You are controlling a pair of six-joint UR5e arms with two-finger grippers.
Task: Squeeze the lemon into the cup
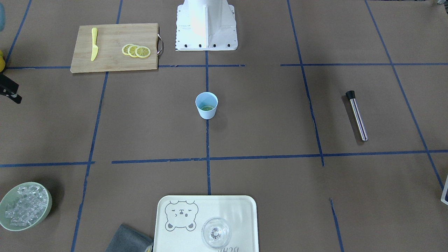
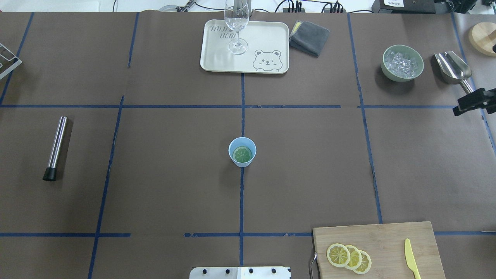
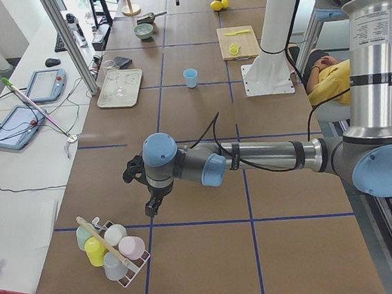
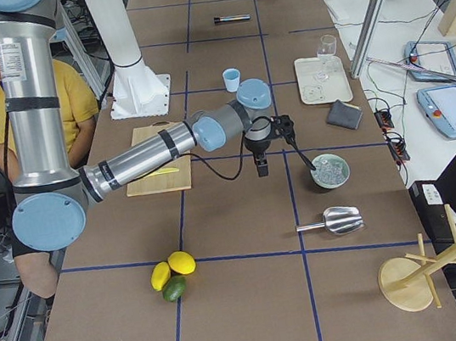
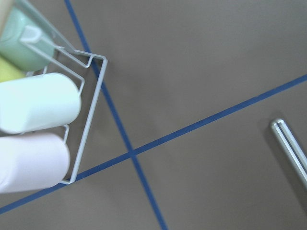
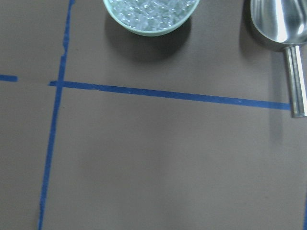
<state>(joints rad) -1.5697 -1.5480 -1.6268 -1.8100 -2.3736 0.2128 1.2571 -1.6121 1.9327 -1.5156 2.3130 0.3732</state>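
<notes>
1. The lemon slice (image 2: pixel 338 255) lies on top of two overlapping slices on the cutting board (image 2: pixel 387 236). The cup (image 2: pixel 242 152) stands mid-counter, well apart, with a greenish slice inside.
2. The right hand (image 4: pixel 261 168) hangs near the ice bowl (image 2: pixel 402 64) and the left hand (image 3: pixel 150 208) by the cup rack (image 3: pixel 113 256). Both are wide open.
3. A pinch on the flat slice may drag its neighbours along or lift two at once.
4. The thin slice may slip out over the counter.
5. A low approach may tip the light cup.
</notes>
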